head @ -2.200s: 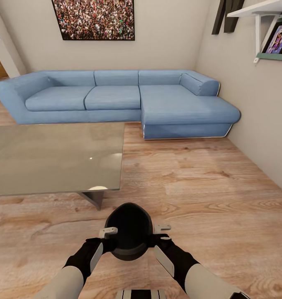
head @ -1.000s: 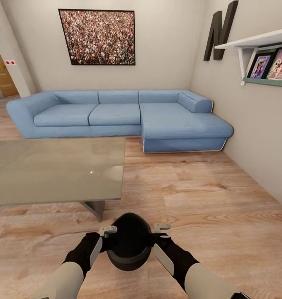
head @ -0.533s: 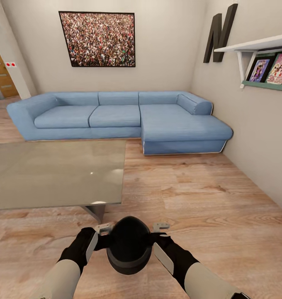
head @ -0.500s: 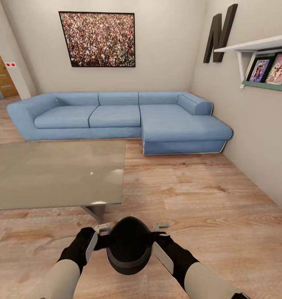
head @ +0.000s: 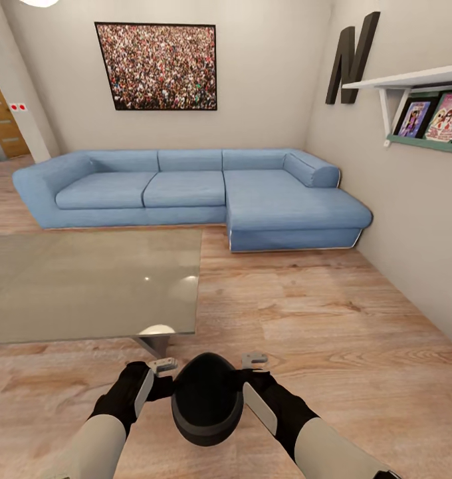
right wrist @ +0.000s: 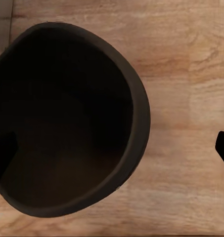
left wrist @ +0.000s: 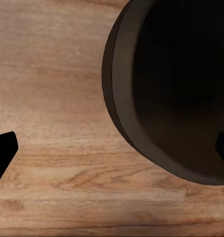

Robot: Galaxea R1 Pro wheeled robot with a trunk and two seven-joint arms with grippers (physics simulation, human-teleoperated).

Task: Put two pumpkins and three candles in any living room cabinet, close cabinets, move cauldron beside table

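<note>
The black cauldron (head: 206, 399) is low over the wood floor between my two hands, its wide mouth facing up toward the head camera. It lies a short way in front of the near right corner of the glass-topped table (head: 86, 286). My left gripper (head: 163, 366) is at its left rim and my right gripper (head: 254, 361) at its right rim. In the left wrist view the cauldron (left wrist: 181, 89) has one finger inside it and one outside, far apart. The right wrist view shows the cauldron (right wrist: 67, 128) straddled the same way. Both grippers are open.
A blue corner sofa (head: 206, 193) stands behind the table against the far wall. The right wall carries a white shelf (head: 405, 80) with picture books. Bare wood floor (head: 319, 313) runs to the right of the table. A doorway (head: 0, 120) opens at far left.
The head view has tilted up, so the whole picture sits lower. The cauldron stays between my hands. My left gripper has edged slightly away from its side.
</note>
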